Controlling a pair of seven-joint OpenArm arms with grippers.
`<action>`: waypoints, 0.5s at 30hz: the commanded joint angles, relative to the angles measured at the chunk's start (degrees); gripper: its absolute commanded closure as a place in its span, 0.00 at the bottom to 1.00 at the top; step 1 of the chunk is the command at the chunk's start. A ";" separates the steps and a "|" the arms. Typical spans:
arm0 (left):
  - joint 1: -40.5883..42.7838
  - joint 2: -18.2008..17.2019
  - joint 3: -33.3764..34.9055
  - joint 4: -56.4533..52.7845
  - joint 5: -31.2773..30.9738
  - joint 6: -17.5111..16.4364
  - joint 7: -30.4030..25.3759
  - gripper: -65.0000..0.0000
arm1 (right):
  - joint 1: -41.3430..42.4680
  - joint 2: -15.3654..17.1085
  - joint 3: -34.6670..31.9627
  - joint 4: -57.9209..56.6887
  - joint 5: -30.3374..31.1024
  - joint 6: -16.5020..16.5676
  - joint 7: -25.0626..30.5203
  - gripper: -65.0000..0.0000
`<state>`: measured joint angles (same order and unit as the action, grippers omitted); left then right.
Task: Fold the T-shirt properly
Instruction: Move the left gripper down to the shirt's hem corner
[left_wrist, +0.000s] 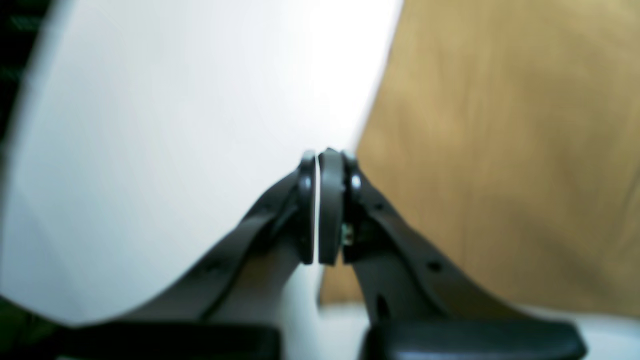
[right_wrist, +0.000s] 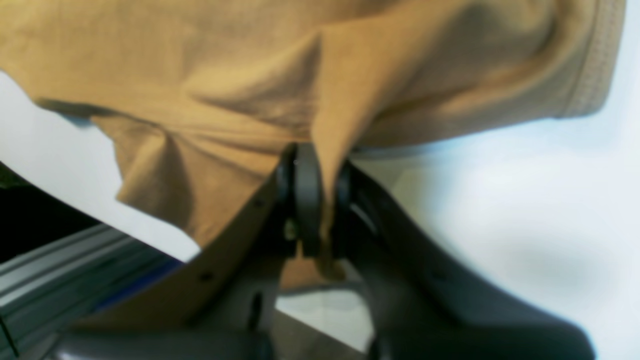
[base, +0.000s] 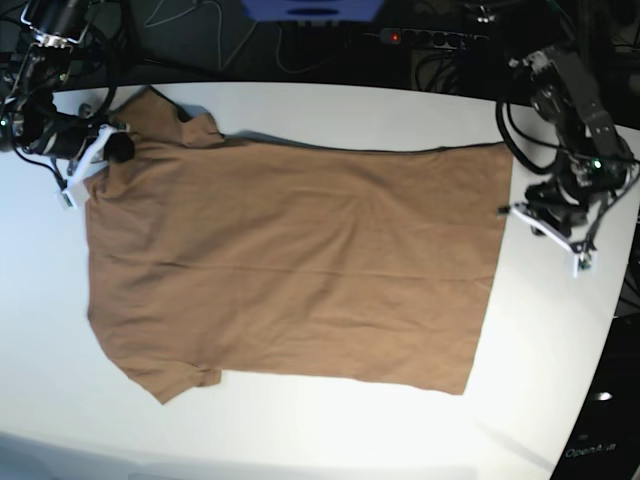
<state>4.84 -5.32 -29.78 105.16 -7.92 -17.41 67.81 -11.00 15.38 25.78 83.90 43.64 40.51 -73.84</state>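
T-shirt (right_wrist: 250, 75) blurred, cropped above

Plain tan-brown T-shirt (base: 300, 260), no print; white tabletop (base: 330, 420); black hands, left (left_wrist: 318, 207) and right (right_wrist: 320, 200).

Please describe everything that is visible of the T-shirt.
The T-shirt is plain tan-brown, soft cotton-looking cloth with short sleeves and no print. It lies spread nearly flat on the white table, collar end toward the right arm's side. The right gripper pinches a fold near a stitched hem, lifting it slightly. The left gripper is shut beside its edge, holding nothing.
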 joint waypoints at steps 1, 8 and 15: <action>1.00 -0.52 -0.15 0.55 -0.12 0.05 -1.22 0.98 | -0.29 0.67 0.11 -0.07 -4.47 -0.51 -2.33 1.00; 9.62 -1.84 -0.07 0.55 -0.12 0.05 -9.22 0.98 | -0.12 0.58 0.11 0.01 -4.47 -0.51 -2.33 1.00; 12.26 -4.13 -0.07 0.55 -0.65 0.05 -11.50 0.98 | -0.12 0.76 0.11 0.10 -4.47 -0.51 -2.33 1.00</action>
<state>16.71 -9.15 -29.65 104.99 -8.47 -17.21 56.88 -10.83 15.40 25.78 84.01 43.16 40.47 -73.69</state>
